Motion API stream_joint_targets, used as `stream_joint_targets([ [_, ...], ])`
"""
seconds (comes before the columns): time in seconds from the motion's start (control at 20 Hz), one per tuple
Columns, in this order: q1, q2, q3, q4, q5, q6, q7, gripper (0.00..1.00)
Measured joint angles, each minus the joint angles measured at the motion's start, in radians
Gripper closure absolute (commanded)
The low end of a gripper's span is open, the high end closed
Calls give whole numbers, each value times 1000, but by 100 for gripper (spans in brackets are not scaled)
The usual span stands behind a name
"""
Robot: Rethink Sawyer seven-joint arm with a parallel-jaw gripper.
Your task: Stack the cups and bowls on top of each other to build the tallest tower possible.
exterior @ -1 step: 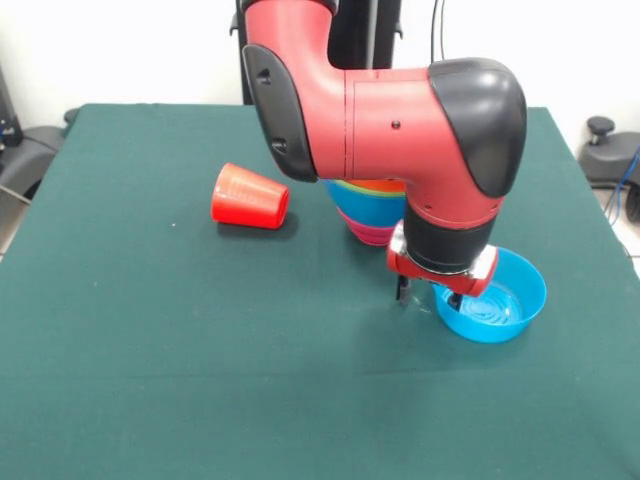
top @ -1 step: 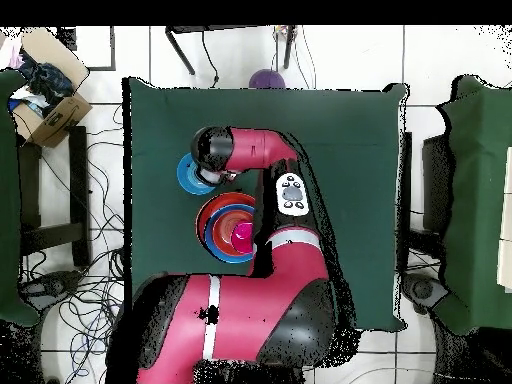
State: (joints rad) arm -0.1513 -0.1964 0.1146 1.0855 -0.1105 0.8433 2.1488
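A: The pincer [exterior @ -1 step: 428, 294] hangs low over the green table [exterior @ -1 step: 150, 350], its two dark fingertips astride the near rim of the light blue bowl [exterior @ -1 step: 497, 300], one tip outside the wall and one just inside.

B: Closed on that rim, or only around it?

A: Only around it; the tips are small and half hidden under the red wrist, but the front view shows them parted.

B: And the rest of the things?

A: Just behind the pincer stands the tower [exterior @ -1 step: 365, 208], nested bowls with rims showing as bands, mostly screened by the arm [exterior @ -1 step: 380, 110]. From overhead the tower [top @ -1 step: 228, 228] sits right beside the blue bowl [top @ -1 step: 190, 175], a pink piece topmost. The red-orange cup [exterior @ -1 step: 250, 196] lies tipped on its side, well apart from the pincer, left of the tower in the front view.
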Motion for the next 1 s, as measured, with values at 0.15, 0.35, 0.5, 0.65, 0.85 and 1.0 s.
stream_joint_targets([
  [0.15, -2, 0, 6, 0, 0, -1, 0, 100],
  [0.35, -6, -2, 16, 2, 1, -6, 0, 100],
  [0.5, -20, -16, 31, 7, 0, -12, 0, 100],
  [0.65, -25, -23, 31, 14, 0, -25, 0, 100],
  [0.85, -23, -35, 28, 39, 0, -45, 0, 100],
  [1.0, -21, -57, 26, 65, -1, -45, 0, 100],
])
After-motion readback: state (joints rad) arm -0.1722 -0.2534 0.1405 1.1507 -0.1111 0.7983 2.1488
